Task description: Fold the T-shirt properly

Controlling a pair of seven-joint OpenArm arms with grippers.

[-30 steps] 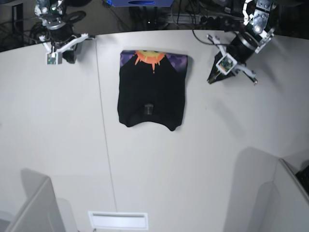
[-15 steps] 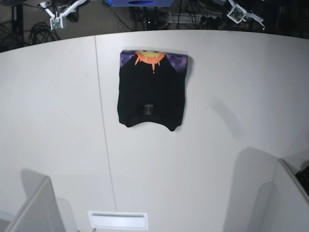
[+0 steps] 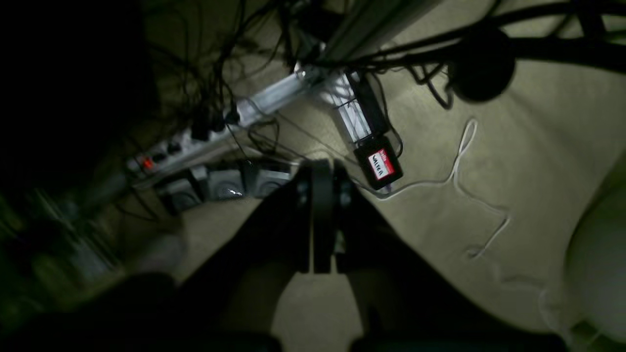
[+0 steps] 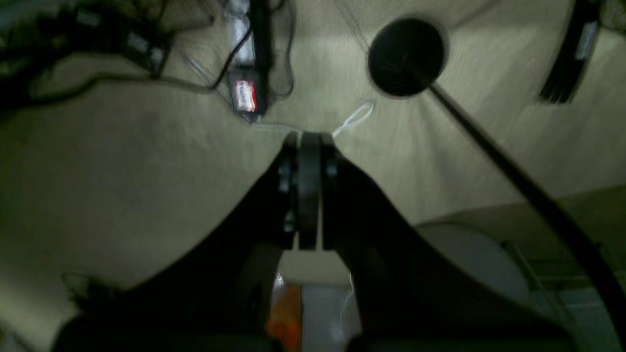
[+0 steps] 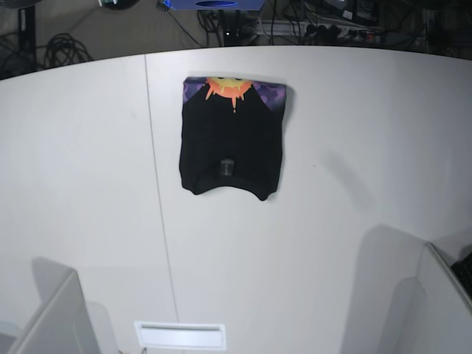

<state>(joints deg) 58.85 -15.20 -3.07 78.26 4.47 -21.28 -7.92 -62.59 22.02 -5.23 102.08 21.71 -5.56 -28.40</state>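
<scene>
The black T-shirt (image 5: 231, 140) lies folded into a compact rectangle on the white table (image 5: 332, 221), its orange sun print on a purple patch along the far edge. Neither arm shows in the base view. In the left wrist view my left gripper (image 3: 322, 168) is shut with nothing in it, hanging over the floor behind the table. The right wrist view shows my right gripper (image 4: 308, 142) shut and empty too, above the floor. The T-shirt is out of both wrist views.
Cables and a power strip (image 3: 195, 142) lie on the floor beyond the table's far edge. A round black base (image 4: 407, 56) with a rod stands on the floor. Grey partitions (image 5: 51, 317) rise at the near corners, and a white slot (image 5: 181, 335) sits at the front edge.
Both arms have moved away from the table's far corners and left the base view. The T-shirt has not moved.
</scene>
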